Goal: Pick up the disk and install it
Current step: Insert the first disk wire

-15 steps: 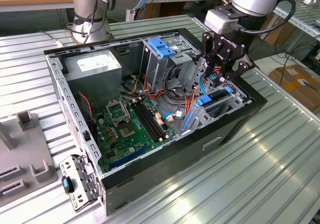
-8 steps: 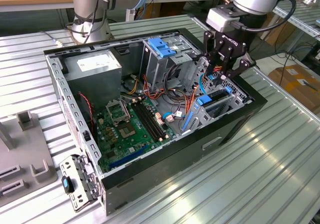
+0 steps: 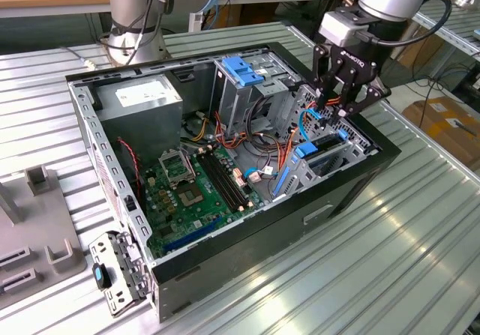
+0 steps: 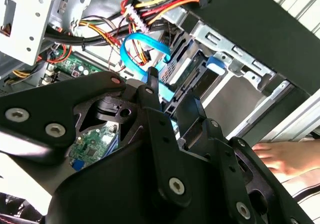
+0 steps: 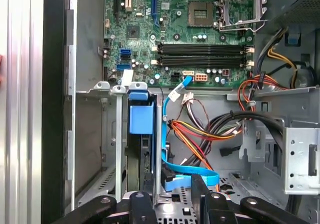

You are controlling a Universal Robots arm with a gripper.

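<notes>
Step in hand: by my guess, seating the disk in the drive cage at a corner of the open computer case
Gripper: hangs right over the cage; whether released or clenched, I cannot tell
Doing it well: push straight along the slot so the rails don't bind; stay off the blue data cable and the orange-and-yellow wire bundle just beside it; a person's hand rests near the case, so go gently
Disk's place: on edge in a cage slot, against the metal divider
Disk's looks: narrow dark side, blue plastic carrier, broad blue tab toward the motherboard; label hidden
</notes>
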